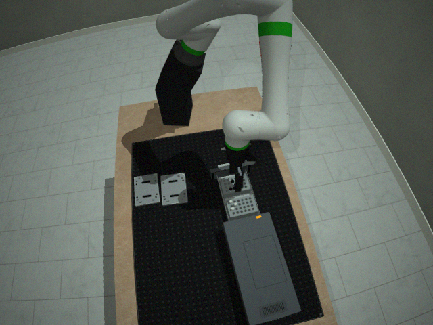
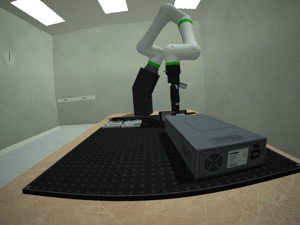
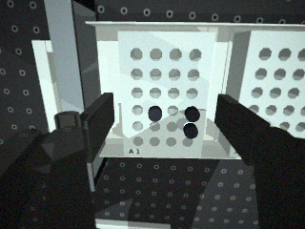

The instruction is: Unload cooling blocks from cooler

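Note:
COLD (image 1: pixel 260 262) (image 2: pixel 213 125) has its drawer (image 3: pixel 154 26) pulled out and its orange lamp (image 1: pixel 258 217) (image 2: pixel 193 114) lit. The outer block (image 1: pixel 225 181) (image 3: pixel 167 40) in the drawer carries three black-capped tubes. The inner block (image 1: pixel 250 196) (image 3: pixel 276 40), nearer the housing, has white-capped tubes. My gripper (image 1: pixel 238 189) (image 2: pixel 175 113) (image 3: pixel 165 107) points down, open, over the black-capped block. One finger is on the drawer-front side, the other toward the gap between blocks. Nothing is held; exact fingertip height is unclear. D1 (image 1: pixel 173 189) (image 2: pixel 131 123) and D2 (image 1: pixel 146 189) (image 2: pixel 112 123) hold no blocks.
The drawer front (image 3: pixel 64 57) stands upright beside the outer block, close to one finger. The deck plates lie left of the drawer on the black breadboard (image 1: pixel 181 252) (image 2: pixel 108 154). The arm's base (image 1: pixel 176 94) (image 2: pixel 144 94) stands behind them.

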Controlling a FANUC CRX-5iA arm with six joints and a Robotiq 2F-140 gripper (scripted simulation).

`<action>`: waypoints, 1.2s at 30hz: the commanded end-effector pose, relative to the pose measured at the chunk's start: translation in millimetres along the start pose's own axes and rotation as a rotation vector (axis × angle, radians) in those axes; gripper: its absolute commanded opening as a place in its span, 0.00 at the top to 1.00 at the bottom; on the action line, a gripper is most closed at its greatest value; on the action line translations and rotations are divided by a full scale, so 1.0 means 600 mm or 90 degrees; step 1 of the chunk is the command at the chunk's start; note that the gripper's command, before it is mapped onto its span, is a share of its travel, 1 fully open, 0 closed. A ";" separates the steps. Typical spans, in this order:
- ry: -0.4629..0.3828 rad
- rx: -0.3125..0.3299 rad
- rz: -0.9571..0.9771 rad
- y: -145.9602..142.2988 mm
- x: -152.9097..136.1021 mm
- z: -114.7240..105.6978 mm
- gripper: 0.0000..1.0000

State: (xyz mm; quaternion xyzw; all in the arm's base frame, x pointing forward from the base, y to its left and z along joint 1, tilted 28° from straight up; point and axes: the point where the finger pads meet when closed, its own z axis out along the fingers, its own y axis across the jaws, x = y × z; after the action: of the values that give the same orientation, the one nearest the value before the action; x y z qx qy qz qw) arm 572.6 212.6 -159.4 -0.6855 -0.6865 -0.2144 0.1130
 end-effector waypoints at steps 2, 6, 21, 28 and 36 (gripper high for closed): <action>0.000 -0.001 0.000 0.002 0.000 -0.001 0.34; 0.000 -0.001 0.000 0.002 0.000 0.004 0.34; 0.000 -0.001 0.000 0.002 0.000 0.032 0.34; 0.000 -0.001 0.000 0.002 0.000 0.048 0.34; 0.000 -0.001 0.000 0.002 0.000 0.049 0.34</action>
State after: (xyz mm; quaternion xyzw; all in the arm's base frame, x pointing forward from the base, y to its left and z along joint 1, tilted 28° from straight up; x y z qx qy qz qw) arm 576.8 226.1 -186.0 -0.6855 -0.6865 -0.2144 0.1130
